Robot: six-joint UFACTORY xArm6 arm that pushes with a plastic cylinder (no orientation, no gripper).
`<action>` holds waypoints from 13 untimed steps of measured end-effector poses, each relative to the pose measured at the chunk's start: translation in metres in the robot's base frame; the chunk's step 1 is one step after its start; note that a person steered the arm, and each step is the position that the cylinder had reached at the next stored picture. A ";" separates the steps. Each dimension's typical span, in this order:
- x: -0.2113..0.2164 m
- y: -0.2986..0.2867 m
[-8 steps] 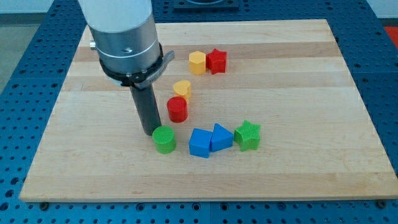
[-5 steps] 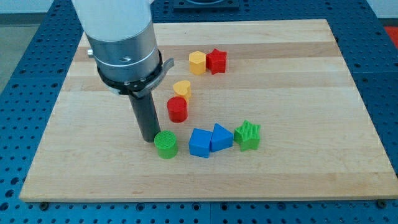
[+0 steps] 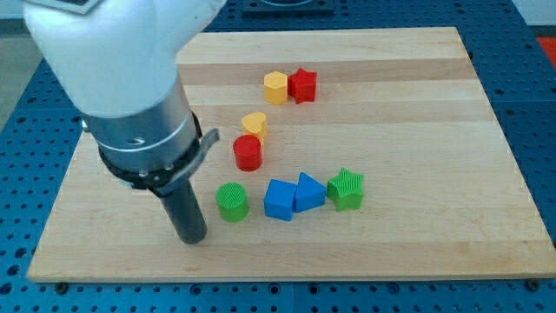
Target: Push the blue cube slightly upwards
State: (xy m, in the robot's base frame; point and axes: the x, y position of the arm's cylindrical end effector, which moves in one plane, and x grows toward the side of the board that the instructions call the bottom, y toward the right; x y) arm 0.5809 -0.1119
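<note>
Near the worktop's [image 3: 452, 130] bottom edge, the blue cube [image 3: 279, 199] touches a blue triangular block [image 3: 308, 191]. My tip [image 3: 192, 239], a bare end effector grasping nothing, sits bottom-left of the green cylinder [image 3: 231, 201]; sweeping rightwards could knock it into the cube.

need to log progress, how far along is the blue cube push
Done: nothing visible yet; the blue cube sits low on the board, touching the blue triangle. In hand: my tip is down at the view's lower left, beyond the green cylinder, touching no block. Left: get under the cube and nudge it toward the view's top.
</note>
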 end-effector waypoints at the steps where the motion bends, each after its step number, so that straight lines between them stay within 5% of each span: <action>1: 0.006 0.045; 4: 0.005 0.152; 13: -0.015 0.114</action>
